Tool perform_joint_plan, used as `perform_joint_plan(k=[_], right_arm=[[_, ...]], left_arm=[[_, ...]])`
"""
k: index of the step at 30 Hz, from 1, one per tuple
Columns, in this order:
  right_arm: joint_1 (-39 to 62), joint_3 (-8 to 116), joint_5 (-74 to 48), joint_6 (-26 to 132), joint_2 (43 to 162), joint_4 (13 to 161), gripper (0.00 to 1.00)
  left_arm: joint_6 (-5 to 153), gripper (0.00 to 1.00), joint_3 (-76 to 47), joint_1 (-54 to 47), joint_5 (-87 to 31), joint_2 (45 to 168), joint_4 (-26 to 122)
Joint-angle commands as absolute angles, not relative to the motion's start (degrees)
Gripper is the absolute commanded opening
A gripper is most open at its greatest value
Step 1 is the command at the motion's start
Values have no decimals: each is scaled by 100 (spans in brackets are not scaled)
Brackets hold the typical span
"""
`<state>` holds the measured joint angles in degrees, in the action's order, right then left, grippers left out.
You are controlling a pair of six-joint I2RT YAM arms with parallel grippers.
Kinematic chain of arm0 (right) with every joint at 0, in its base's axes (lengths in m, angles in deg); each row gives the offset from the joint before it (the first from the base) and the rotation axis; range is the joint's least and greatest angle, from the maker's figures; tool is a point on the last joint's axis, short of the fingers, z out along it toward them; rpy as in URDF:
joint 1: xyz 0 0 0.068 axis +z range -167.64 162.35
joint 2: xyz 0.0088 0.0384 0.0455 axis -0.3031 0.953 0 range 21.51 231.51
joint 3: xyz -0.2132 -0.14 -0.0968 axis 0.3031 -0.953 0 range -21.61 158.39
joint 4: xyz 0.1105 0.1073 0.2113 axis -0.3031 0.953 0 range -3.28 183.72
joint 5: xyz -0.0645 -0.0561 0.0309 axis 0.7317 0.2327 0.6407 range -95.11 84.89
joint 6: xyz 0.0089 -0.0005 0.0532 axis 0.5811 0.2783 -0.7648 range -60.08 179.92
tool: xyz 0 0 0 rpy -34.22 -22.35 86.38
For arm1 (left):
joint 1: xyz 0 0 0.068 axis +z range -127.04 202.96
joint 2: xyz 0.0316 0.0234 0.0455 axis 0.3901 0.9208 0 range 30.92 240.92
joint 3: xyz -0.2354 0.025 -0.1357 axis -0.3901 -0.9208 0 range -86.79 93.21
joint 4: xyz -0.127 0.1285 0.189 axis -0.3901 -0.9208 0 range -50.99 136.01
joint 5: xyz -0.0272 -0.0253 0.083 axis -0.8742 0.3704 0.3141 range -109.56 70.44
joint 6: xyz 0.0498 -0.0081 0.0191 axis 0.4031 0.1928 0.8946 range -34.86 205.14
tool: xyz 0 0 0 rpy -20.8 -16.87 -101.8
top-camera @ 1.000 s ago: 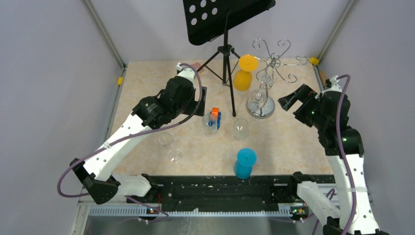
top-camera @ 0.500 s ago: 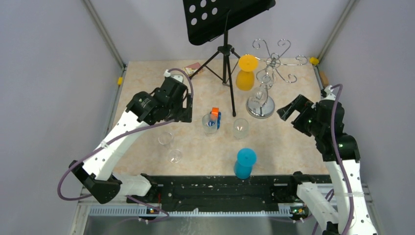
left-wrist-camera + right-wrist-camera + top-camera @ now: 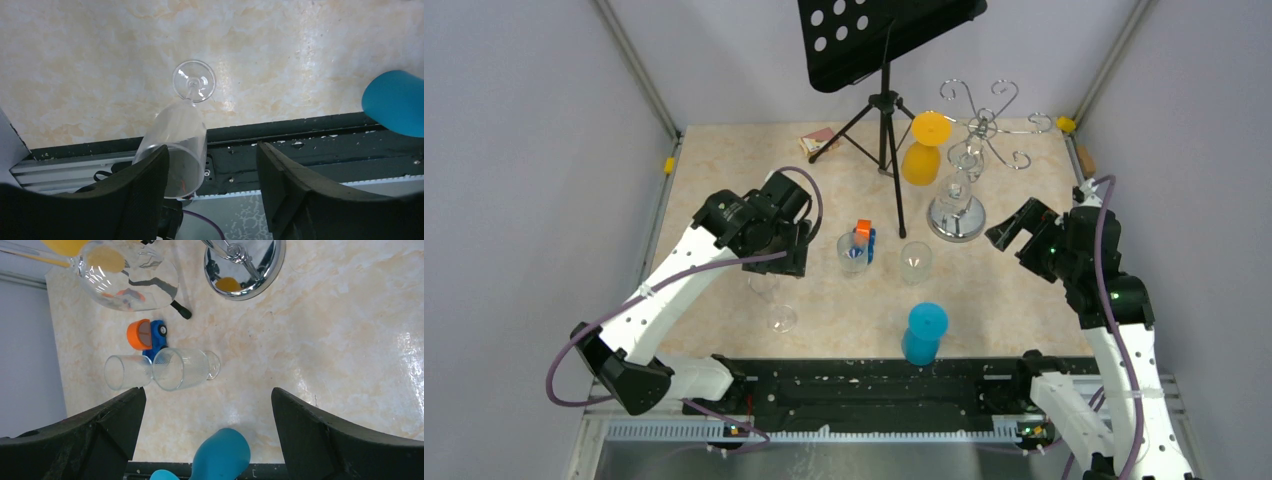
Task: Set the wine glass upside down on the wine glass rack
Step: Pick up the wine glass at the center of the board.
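Shows, nearest, the black slotted rail [image 3: 874,385] at the table's edge. Shows the left gripper [image 3: 210,150] parted, not yet gripping, astride the upright clear stemmed wine glass [image 3: 175,142], with the bowl hard by one finger. May, on closing off-centre, tip that slick bowl toward the second clear glass [image 3: 781,318] nearby. Shows the right gripper [image 3: 207,392] wide and empty near the shiny chrome wire rack [image 3: 956,215]. Sets all on a glossy beige marbled tabletop [image 3: 1024,300], beneath a black perforated music stand [image 3: 884,35], within plain pale grey walls [image 3: 544,150].
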<state>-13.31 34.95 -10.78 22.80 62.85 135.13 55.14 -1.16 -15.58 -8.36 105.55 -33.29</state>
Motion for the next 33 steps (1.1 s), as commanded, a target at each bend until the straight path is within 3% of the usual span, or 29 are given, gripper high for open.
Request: perform_joint_plan(k=[1,7,12,22,33], right_arm=[[-1367,3424,-1124,2253,6235,13321,99],[-1363,3457,-1159,2225,6253,13309,99],[-1360,3461,-1227,2204,6274,13312,99],[-1366,3506,-1150,2245,6280,13300,99],[-1360,3635,-1104,2275,6308,13283,99]], left_arm=[[5553,65,-433,-1540,-1083,10526,-3357],[5500,47,-891,-1536,-1299,10662,-3340],[5516,38,-1153,-1540,-1237,10624,-3189],[5604,3,-1177,-1543,-1174,10659,-3187],[5792,0,-600,-1536,-1299,10844,-3293]])
